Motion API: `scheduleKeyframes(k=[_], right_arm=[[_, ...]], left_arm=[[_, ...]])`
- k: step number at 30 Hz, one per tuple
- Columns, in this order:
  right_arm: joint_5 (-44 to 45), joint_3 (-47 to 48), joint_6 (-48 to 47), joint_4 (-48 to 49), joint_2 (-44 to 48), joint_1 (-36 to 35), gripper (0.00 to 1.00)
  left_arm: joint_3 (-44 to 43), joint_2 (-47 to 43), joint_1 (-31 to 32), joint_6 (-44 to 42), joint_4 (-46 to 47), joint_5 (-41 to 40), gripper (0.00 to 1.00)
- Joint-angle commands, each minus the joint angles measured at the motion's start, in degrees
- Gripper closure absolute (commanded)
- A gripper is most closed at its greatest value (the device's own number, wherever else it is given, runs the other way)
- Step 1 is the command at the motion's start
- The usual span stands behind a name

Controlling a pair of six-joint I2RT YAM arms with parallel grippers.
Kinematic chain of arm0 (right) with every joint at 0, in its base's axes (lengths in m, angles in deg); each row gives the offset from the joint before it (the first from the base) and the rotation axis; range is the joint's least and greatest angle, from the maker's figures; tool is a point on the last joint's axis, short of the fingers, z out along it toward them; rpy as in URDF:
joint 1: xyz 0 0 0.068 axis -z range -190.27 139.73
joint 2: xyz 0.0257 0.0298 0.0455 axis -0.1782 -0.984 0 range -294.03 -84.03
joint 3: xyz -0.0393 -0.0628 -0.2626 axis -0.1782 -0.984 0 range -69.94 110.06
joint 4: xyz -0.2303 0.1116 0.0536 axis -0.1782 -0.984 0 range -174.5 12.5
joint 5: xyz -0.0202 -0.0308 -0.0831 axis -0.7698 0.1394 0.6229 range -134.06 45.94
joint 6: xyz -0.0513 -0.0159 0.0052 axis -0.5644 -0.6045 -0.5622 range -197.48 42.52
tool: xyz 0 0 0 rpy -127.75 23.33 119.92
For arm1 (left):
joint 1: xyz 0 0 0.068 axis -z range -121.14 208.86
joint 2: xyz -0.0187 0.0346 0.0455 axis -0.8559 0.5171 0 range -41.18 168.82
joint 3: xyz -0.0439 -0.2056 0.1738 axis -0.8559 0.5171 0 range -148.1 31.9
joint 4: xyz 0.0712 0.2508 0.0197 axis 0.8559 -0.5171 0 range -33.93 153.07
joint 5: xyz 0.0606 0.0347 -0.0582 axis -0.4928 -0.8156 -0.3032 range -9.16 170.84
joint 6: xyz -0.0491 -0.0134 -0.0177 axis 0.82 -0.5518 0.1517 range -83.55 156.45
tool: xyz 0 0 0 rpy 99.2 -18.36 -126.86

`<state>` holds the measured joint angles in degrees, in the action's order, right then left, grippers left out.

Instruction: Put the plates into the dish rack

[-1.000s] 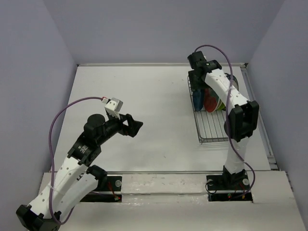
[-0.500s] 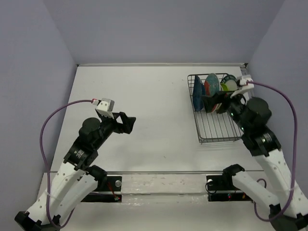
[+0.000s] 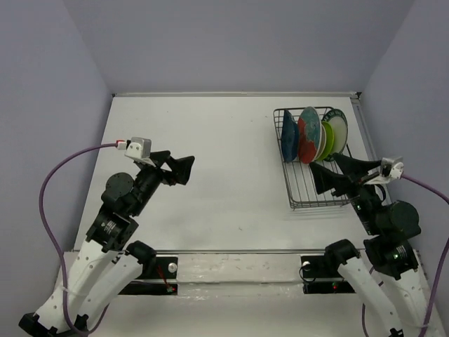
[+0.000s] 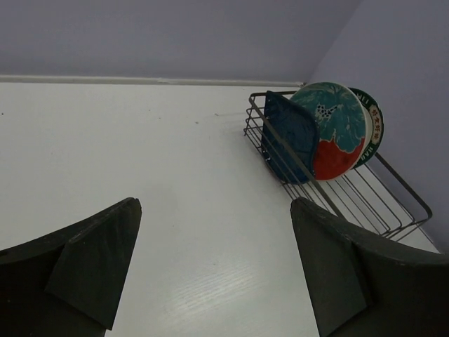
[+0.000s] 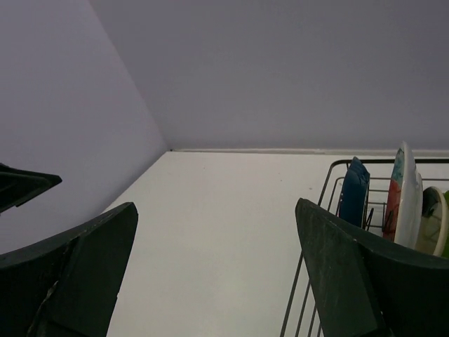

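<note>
The grey wire dish rack [image 3: 312, 188] stands at the right of the table. Several plates stand upright at its far end: teal-blue leaf-shaped [image 3: 287, 136], red with blue [image 3: 306, 133], lime green [image 3: 327, 140], and white with a dark rim [image 3: 339, 129]. A pale edge shows between the red and green ones. My right gripper [image 3: 324, 163] is open and empty, above the rack's near half. My left gripper [image 3: 179, 163] is open and empty over the table's left middle. The left wrist view shows the rack [image 4: 366, 201] and the red plate [image 4: 334, 130]. The right wrist view shows the teal plate [image 5: 354, 194].
Purple walls close in the table on the left, back and right. A raised strip [image 3: 375, 168] runs along the table's right edge beside the rack. Cables loop off both wrists.
My right arm has drawn back from the rack's far end toward the near edge, gripper open. The plates now show uncovered in the rack. My left arm has drawn back and left a little.
</note>
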<state>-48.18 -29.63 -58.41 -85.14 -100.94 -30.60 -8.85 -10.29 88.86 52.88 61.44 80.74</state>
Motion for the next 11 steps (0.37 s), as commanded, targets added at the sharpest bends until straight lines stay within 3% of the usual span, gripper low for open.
scheduleKeyframes(k=[1, 11], right_arm=[[-0.63, 2.92, -0.96, -1.23, 4.68, -0.23, 0.0], [1.75, 5.56, -2.46, -6.86, 7.42, -0.23, 0.0]], left_arm=[[-3.28, 0.13, -0.03, 0.1, 6.37, -1.66, 0.01], [-1.26, -2.59, -0.03, 0.71, 8.31, -0.17, 0.01]])
